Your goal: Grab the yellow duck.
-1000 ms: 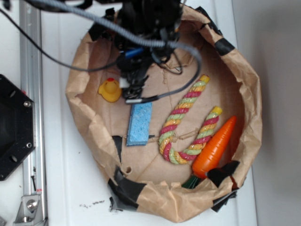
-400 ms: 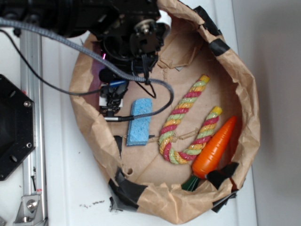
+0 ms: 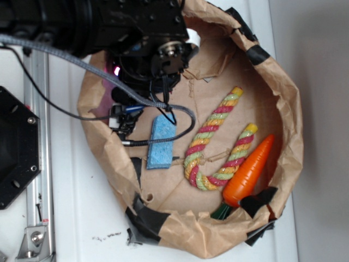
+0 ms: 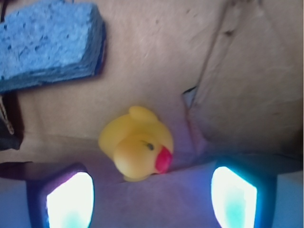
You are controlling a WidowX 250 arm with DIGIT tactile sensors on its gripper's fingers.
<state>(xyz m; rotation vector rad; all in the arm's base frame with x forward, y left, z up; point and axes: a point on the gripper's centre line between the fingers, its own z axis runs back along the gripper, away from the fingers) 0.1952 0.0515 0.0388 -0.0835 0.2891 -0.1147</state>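
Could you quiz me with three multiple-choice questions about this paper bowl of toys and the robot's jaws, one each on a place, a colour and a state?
1. Where is the yellow duck in the wrist view?
A. on the sponge
B. between the two lit fingertips, above them in the picture
C. outside the bowl

2. The sponge is:
A. blue
B. green
C. red

3. The gripper jaws are:
A. shut on the duck
B. open
C. holding the carrot

Answers: B, it sits between the glowing tips; A, plainly blue; B, a wide gap and nothing gripped.

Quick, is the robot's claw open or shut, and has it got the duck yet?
Gripper: open, holding nothing. The small yellow rubber duck sits on the brown paper between its two fingers, not squeezed yet.
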